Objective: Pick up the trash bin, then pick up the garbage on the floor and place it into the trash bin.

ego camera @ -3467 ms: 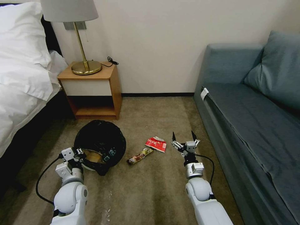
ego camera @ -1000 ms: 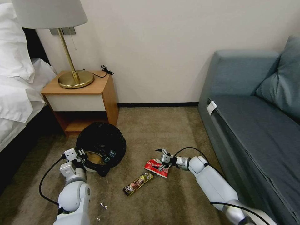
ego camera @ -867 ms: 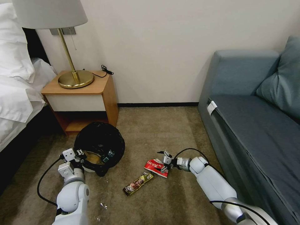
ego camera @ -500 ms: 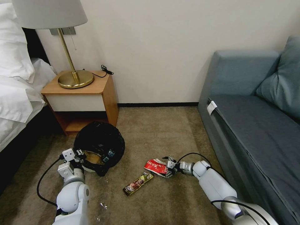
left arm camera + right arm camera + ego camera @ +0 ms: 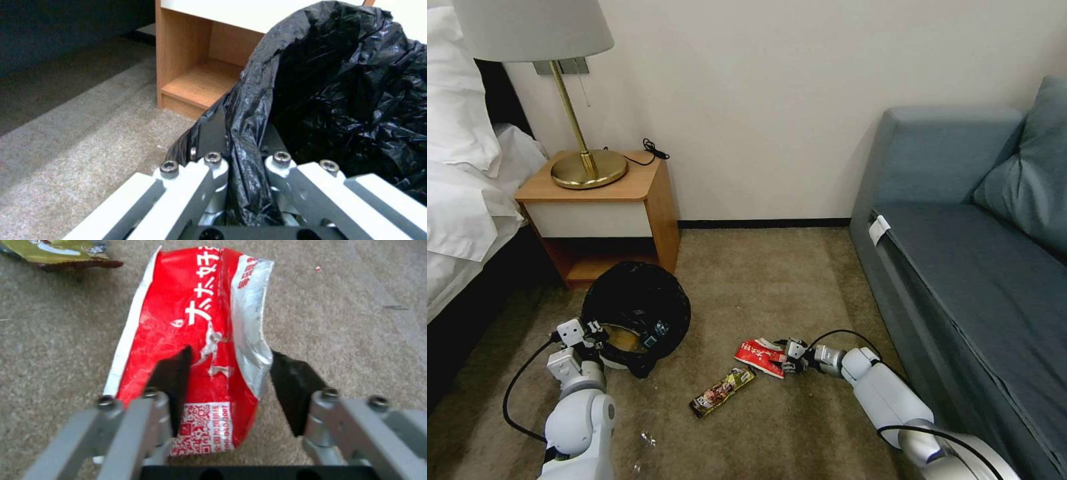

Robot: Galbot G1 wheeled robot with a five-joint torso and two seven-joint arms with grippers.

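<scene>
The trash bin [image 5: 637, 313] hangs tipped from the left gripper [image 5: 589, 331], its black-bag-lined mouth facing up toward the head camera. That gripper is clamped on the near rim: in the left wrist view the two fingers [image 5: 213, 173] pinch a fold of the black liner [image 5: 249, 140] between them, with the bin's dark hollow opening just beyond the fingertips. Past the bin from that gripper stands the wooden nightstand [image 5: 607, 213], its open lower shelf close behind the rim.

The right gripper [image 5: 790, 357] lies low over the carpet [image 5: 747, 280], reaching in from the sofa's [image 5: 960, 267] side. Its jaws are spread apart and straddle the near end of the red-and-white packet [image 5: 760, 351]. In the right wrist view one black fingertip [image 5: 173, 376] overlaps the packet's [image 5: 200, 340] red face and the other sits just off its silver-white edge; whether either pad presses the packet cannot be told. The packet lies flat on the carpet, stretching away from the fingertips.

Beyond the packet's far end, off to one side of the right gripper, lies the dark snack wrapper [image 5: 722, 388], apart from the packet.
</scene>
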